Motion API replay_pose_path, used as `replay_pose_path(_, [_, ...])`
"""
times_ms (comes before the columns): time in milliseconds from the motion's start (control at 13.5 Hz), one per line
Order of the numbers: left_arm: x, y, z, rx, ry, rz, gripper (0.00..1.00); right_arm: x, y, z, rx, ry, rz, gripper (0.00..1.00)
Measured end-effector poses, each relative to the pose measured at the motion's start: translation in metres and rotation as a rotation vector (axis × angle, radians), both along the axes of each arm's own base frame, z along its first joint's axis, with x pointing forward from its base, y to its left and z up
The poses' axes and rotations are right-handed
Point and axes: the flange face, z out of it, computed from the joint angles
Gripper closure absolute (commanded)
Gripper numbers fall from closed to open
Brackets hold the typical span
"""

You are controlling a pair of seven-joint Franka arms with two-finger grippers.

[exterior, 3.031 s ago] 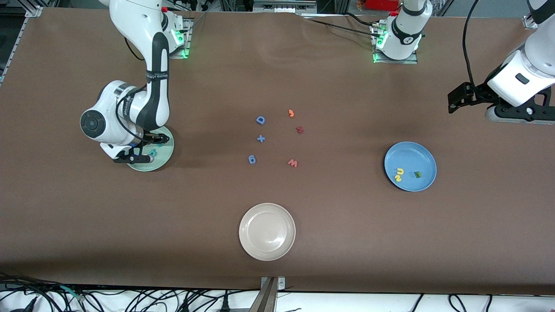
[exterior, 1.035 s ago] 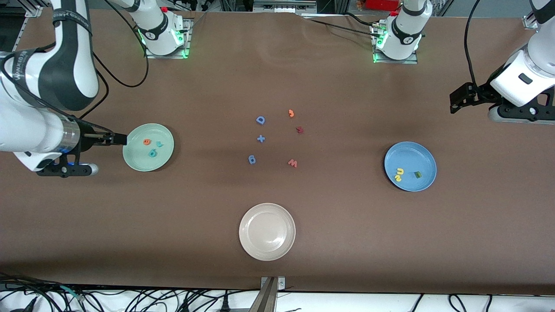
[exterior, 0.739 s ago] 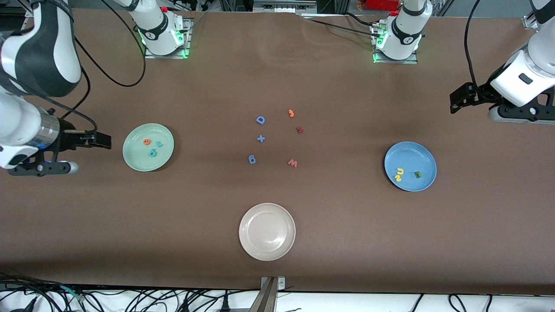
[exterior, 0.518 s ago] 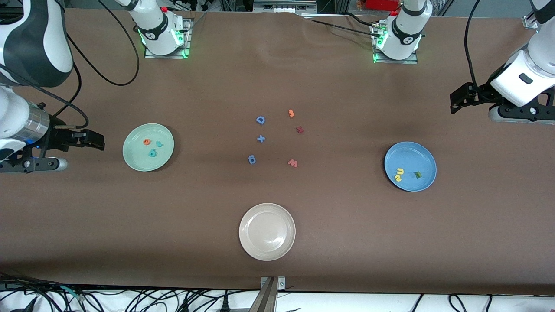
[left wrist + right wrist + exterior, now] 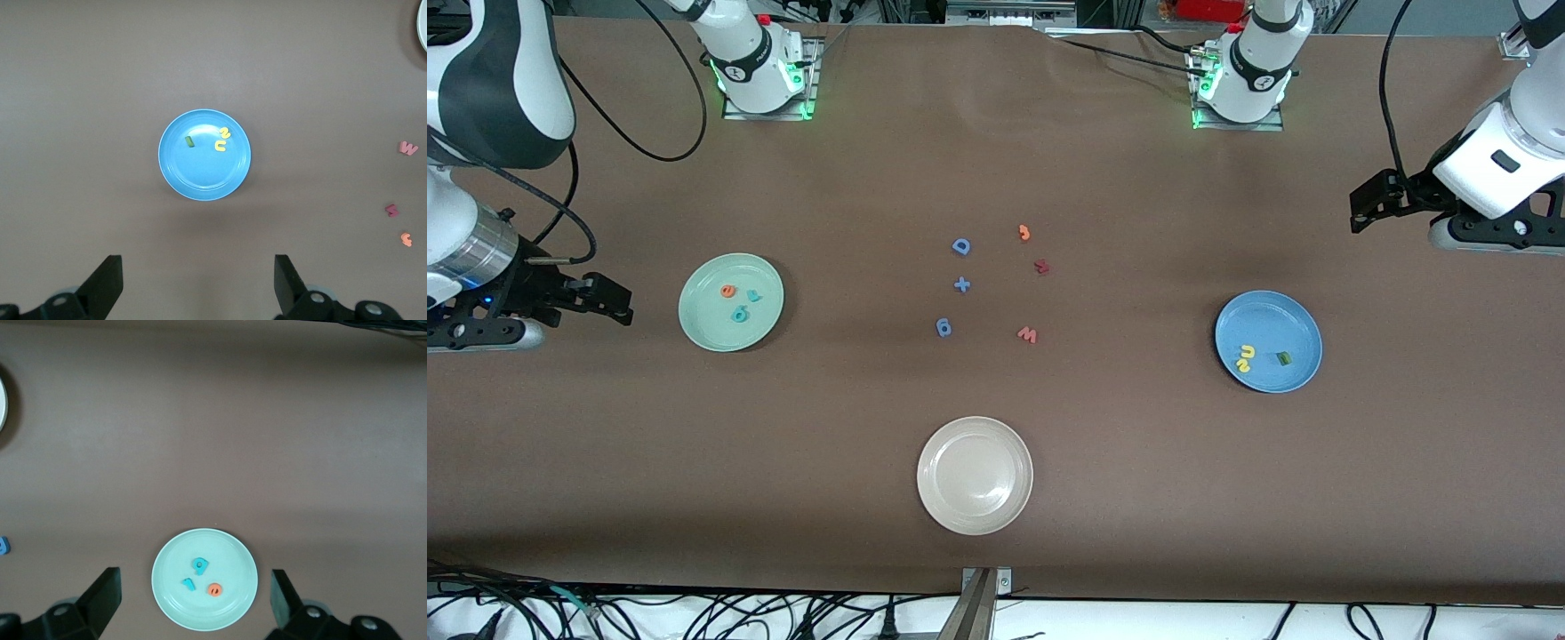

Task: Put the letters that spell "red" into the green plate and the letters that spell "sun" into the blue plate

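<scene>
The green plate holds an orange "e", a teal "r" and a teal "d". My right wrist view shows the same plate and letters between my spread fingers. The right gripper hangs open and empty over bare table beside that plate, toward the right arm's end. The blue plate carries two yellow letters and a green letter. The left gripper waits open and empty over the table at the left arm's end.
Mid-table lie a blue D, a blue plus, a blue 6-like piece, an orange piece, a dark red piece and a pink w. A cream plate sits nearest the front camera.
The right arm has drawn away from over the green plate toward its end of the table, empty. The three letters stay in the plate. The left arm has not moved.
</scene>
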Motion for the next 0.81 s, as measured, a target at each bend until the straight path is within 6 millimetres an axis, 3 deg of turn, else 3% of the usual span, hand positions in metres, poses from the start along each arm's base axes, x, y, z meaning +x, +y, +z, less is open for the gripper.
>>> replay_pose_path(813, [0.0,0.0,0.0,0.0,0.0,0.0,0.0,0.0,0.014,0.001,0.016,-0.007,-0.083,0.0])
